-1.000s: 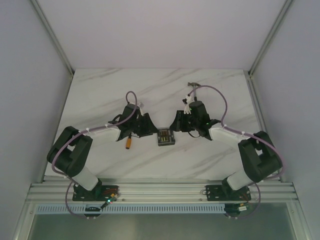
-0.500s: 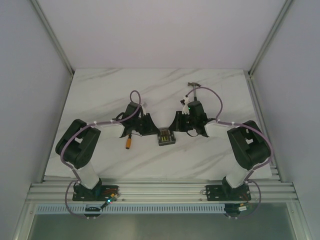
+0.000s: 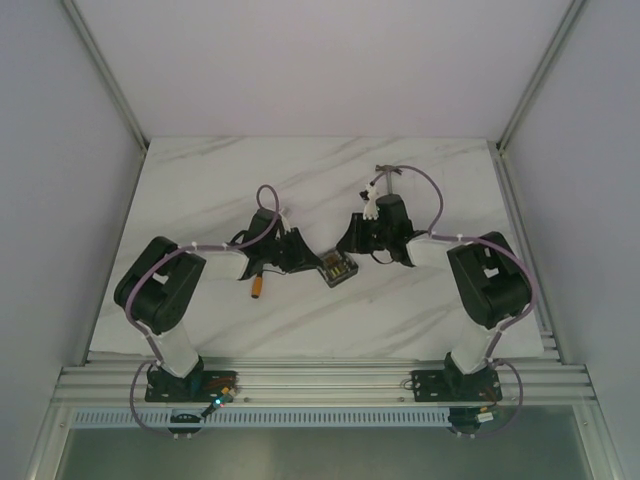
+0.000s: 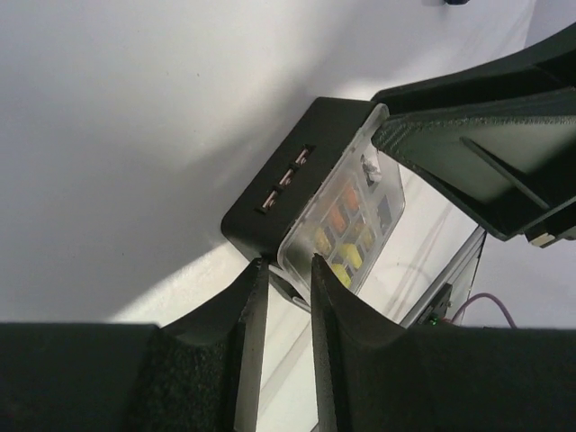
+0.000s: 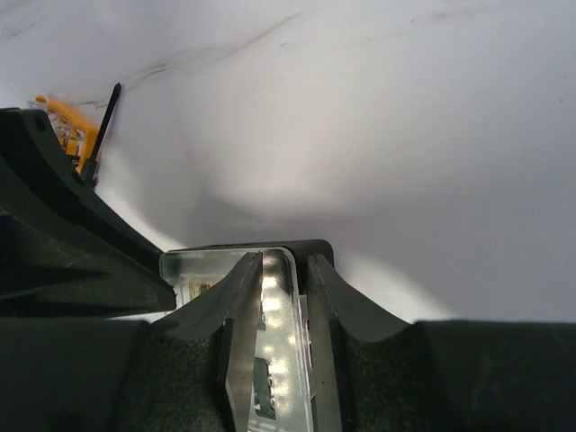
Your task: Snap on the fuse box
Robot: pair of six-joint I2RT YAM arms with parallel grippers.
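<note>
The left pincer [image 4: 285,263] and the right pincer [image 5: 283,259] each pinch an edge of the fuse box [image 4: 288,184], which rests askew on the table between them. Its clear lid [image 4: 355,225] lies on it; we judge the final snap is not yet done.

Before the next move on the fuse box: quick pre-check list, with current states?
1. Left tool gripping the fuse box: ok, it pinches the box's near corner.
2. Right tool gripping the box: ok, it straddles the edge of the clear lid.
3. Lid snapped down all round: cannot tell, the seam is partly hidden.
4. Box square to the arms: not ok, it sits askew in the top view.
5. Orange-handled screwdriver out of the way: ok, it lies apart from the box, near the left arm.
</note>
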